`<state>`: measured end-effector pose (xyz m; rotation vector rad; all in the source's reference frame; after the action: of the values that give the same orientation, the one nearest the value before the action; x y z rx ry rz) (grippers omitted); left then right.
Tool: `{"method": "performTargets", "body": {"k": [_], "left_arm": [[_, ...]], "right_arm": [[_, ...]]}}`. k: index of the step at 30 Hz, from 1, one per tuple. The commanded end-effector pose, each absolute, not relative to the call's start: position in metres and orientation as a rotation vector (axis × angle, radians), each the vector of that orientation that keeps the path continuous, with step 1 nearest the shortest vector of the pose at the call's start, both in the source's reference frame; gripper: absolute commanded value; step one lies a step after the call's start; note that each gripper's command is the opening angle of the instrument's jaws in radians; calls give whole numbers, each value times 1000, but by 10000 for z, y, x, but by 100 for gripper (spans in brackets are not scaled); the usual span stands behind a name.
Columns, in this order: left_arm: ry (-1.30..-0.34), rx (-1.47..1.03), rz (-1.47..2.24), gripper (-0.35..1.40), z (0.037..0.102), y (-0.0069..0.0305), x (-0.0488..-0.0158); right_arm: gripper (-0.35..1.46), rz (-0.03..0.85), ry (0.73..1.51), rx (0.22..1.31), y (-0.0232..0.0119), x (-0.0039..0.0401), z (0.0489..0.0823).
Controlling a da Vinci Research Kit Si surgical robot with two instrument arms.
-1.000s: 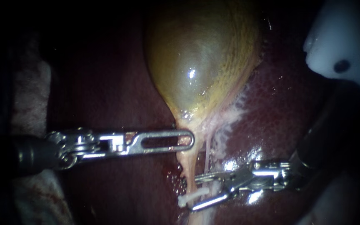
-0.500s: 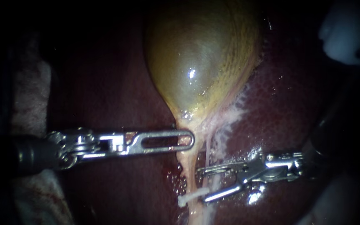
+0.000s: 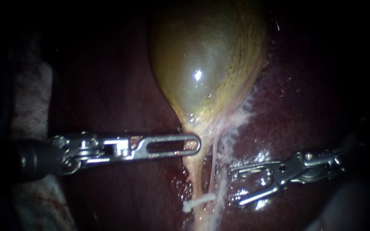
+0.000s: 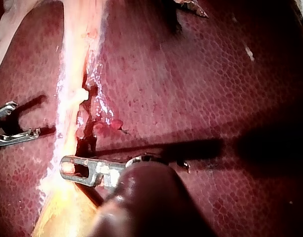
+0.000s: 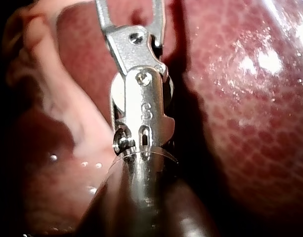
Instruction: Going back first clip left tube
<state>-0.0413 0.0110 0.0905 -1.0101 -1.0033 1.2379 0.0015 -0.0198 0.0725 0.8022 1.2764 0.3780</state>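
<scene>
- We see the clip [image 3: 198,201] as a slim white bar with a small knob at its left end. It sits across the left tube [image 3: 195,175], low down near the view's bottom edge.
- Clip's long axis runs crosswise to the tube and is slightly tilted. The knob end is lower left, and the other end points up and right toward our right tool [image 3: 235,188].
- Left tube is pale orange and smooth, running down from the tapered end of the gallbladder [image 3: 206,55]. A thinner whitish strand [image 3: 213,162] lies just beside it on the right.
- Gallbladder is a glossy yellow-green teardrop. The liver [image 3: 287,111] is dark red, wet and finely mottled.
- Our left tool [image 3: 195,143] is bright metal with long slotted jaws. They lie together, clamped on the left tube just under the taper. The clip is further down the same tube, apart from the tip.
- Right tool has thin metal jaws spread wide, holding nothing, over the liver to the right of the tubes. The clip lies left of its lower jaw tip, near but not touching, with the thin strand between.
</scene>
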Motion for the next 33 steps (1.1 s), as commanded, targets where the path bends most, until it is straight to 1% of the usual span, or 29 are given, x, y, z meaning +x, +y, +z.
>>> {"method": "performTargets", "body": {"k": [1,10,26,33], "left_arm": [[-1003,-1010,1238,-35,905,110,-413],[-1002,-1012,1239,-35,909,109,-414],[-990,-1022,1245,-35,936,106,-424],[-983,-1028,1247,-35,951,105,-436]], "right_arm": [[53,367,1275,788,-197,12,724],[53,348,1270,713,-187,-12,710],[53,345,1270,711,-189,-15,710],[53,343,1271,710,-190,-16,711]]}}
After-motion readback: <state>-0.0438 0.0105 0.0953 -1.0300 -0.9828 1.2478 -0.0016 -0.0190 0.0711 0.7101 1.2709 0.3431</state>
